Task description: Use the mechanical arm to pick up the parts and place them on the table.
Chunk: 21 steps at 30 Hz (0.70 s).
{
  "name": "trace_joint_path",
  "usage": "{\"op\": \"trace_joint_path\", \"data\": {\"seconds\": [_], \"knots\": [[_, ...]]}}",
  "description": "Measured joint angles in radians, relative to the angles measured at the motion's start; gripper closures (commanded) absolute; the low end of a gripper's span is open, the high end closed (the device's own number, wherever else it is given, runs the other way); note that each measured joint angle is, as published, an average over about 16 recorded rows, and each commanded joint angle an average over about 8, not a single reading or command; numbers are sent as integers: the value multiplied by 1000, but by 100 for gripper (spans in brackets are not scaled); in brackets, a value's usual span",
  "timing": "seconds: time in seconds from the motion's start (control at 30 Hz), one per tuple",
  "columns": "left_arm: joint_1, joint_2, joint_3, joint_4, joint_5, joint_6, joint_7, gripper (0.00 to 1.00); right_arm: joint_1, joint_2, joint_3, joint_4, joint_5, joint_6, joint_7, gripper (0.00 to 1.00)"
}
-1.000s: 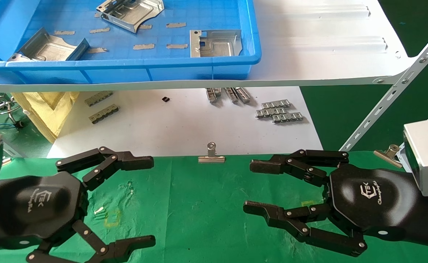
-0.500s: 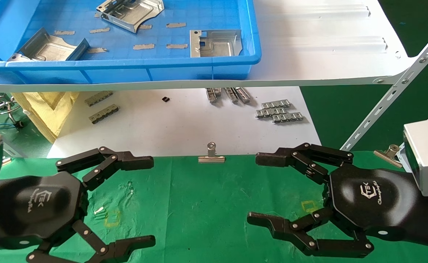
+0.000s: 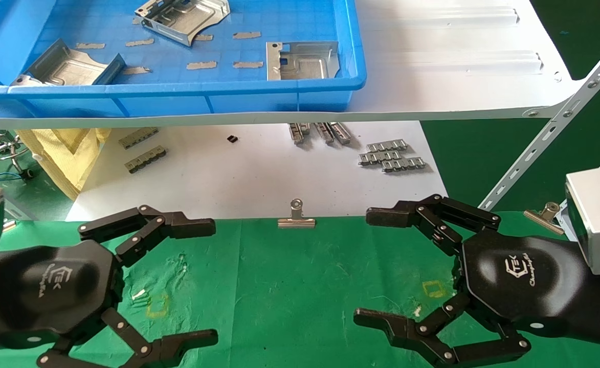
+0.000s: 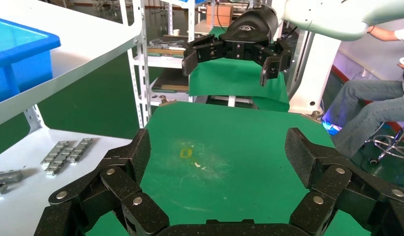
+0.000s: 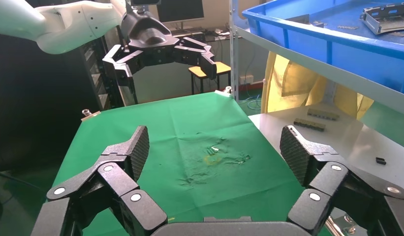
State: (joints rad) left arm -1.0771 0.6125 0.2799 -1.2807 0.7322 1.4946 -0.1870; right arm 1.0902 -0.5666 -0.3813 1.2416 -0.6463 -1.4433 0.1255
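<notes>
Tray: a blue tray (image 3: 279, 99) is sitting on the white shelf (image 3: 458, 76) at 11 o'clock in the head view, its far edge running out of the picture.
Tray contents: three metal parts are lying inside, well apart: the left part (image 3: 67, 66) at the tray's 8 o'clock, the top part (image 3: 182, 15) at its 12 o'clock and cut off by the picture's edge, and the right part (image 3: 302, 60) at its 4 o'clock near the front wall; small tape scraps (image 3: 201, 65) are dotting the floor between them.
Lower sheet: grey ribbed strips (image 3: 392, 156) are lying on the white surface under the shelf; how many are stacked there is hard to tell.
Table: the green cloth table (image 3: 289, 286) is carrying no parts; a binder clip (image 3: 296, 219) is gripping its far edge at 12 o'clock.
Left gripper: the left gripper (image 3: 207, 278) is hovering over the cloth at 8 o'clock, fingers spread wide apart and holding nothing; its wrist is cut off.
Right gripper: the right gripper (image 3: 369, 268) is hovering at 4 o'clock, fingers spread wide and holding nothing.
Wrist views: the right gripper (image 4: 229, 56) is facing the left wrist view from across the cloth, the left gripper (image 5: 160, 56) is facing the right wrist view, both splayed.
</notes>
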Motion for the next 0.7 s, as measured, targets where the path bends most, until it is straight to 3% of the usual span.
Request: {"op": "trace_joint_path", "data": {"seconds": [0.1,0.7], "knots": [[0,0,0,0,0,0,0,0,0,0,0,0,0,0,0,100],[0,0,0,0,0,0,0,0,0,0,0,0,0,0,0,100]]}}
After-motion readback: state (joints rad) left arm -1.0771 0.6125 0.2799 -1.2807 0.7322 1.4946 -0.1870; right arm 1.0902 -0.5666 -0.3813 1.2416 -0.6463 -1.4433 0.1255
